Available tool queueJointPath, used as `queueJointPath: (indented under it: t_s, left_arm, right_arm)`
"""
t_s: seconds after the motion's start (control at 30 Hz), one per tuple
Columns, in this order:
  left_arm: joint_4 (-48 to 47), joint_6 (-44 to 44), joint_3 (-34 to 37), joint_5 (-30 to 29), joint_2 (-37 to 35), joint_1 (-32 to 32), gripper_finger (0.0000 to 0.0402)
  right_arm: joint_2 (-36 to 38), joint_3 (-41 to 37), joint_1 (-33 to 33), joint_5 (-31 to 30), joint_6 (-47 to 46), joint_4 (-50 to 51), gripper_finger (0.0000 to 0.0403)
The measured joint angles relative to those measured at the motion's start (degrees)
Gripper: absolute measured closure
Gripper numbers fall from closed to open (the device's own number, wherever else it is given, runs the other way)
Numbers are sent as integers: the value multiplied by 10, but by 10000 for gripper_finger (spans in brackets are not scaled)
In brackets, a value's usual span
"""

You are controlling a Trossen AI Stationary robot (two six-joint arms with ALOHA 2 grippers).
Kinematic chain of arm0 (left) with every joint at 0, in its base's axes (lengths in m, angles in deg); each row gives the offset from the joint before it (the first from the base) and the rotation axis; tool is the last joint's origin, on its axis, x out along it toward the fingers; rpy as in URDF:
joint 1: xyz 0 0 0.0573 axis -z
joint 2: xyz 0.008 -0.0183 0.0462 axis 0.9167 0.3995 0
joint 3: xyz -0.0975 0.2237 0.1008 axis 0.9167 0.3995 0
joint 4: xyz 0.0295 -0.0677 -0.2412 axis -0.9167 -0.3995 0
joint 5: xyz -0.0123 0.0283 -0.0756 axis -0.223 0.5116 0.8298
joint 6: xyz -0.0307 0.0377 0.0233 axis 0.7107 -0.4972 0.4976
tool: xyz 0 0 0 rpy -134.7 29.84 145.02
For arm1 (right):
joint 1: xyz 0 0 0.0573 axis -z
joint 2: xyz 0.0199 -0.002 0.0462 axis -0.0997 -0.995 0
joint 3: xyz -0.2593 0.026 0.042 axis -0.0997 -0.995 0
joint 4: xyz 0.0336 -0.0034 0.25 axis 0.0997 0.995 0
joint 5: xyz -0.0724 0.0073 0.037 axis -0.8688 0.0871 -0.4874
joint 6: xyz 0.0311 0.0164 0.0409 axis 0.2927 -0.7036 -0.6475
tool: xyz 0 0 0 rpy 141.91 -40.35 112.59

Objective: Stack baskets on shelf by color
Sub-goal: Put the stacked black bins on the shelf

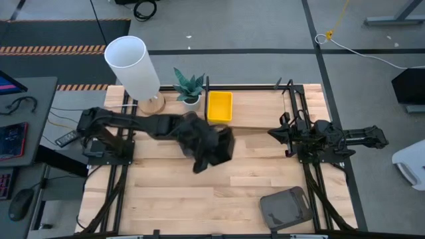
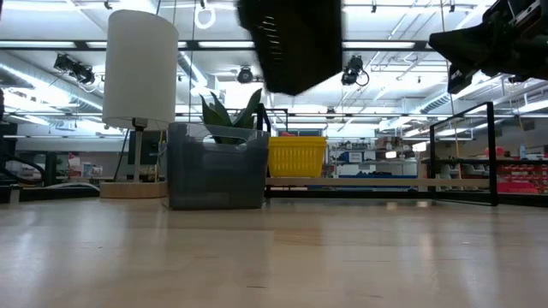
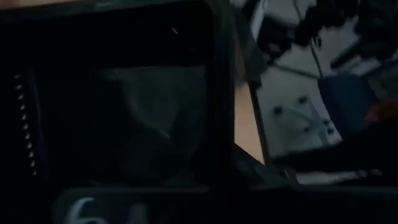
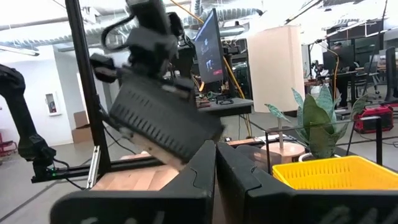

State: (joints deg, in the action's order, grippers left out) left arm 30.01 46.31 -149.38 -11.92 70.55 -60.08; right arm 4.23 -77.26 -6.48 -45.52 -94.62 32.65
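Observation:
My left gripper [image 1: 199, 143] is shut on a black basket [image 1: 216, 147] and holds it in the air over the middle of the table. The low view shows this basket [image 2: 291, 43] high above the tabletop, and the right wrist view shows it [image 4: 165, 121] tilted. A yellow basket [image 1: 220, 106] stands by its bottom on the shelf [image 1: 262, 109] at the far side. A smoky grey basket [image 1: 285, 207] lies on the table near the front right. My right gripper [image 4: 216, 168] waits shut at the table's right side. My left gripper holds the black basket by its upper edge [image 4: 140, 81], coming at it slanting from above and from the table's left. The gripper's own body hides how the fingers sit on the edge. The basket hangs below it, tilted and lifted clear of the table.
A white cylinder lamp [image 1: 136, 66] and a small potted plant [image 1: 190, 86] stand at the far left, beside the shelf. Black frame rods [image 2: 491, 154] rise at the shelf's right end. Bare wooden tabletop [image 1: 199, 199] lies toward the near edge.

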Motion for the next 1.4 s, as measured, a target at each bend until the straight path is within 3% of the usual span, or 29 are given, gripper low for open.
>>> queueJointPath:
  t_s: [0.13,0.37,0.67,0.8,1.2,1.4]
  left_arm:
    - [76,-41,0,1,11,-39,389]
    - [200,-107,0,-48,39,-93,389]
    - [356,-113,0,-99,111,-140,389]
    - [342,-110,-33,-115,150,-150,389]
    - [191,-172,-258,-124,334,-177,389]
    - [97,-248,-329,-126,391,-182,389]
  right_arm:
    - [-2,0,0,0,0,-4,384]
    - [-11,0,0,0,0,-13,384]
    - [-12,0,0,0,0,-18,384]
    - [-12,0,0,0,0,-18,384]
    - [-12,0,0,0,0,-17,384]
    - [-12,0,0,0,0,-17,384]
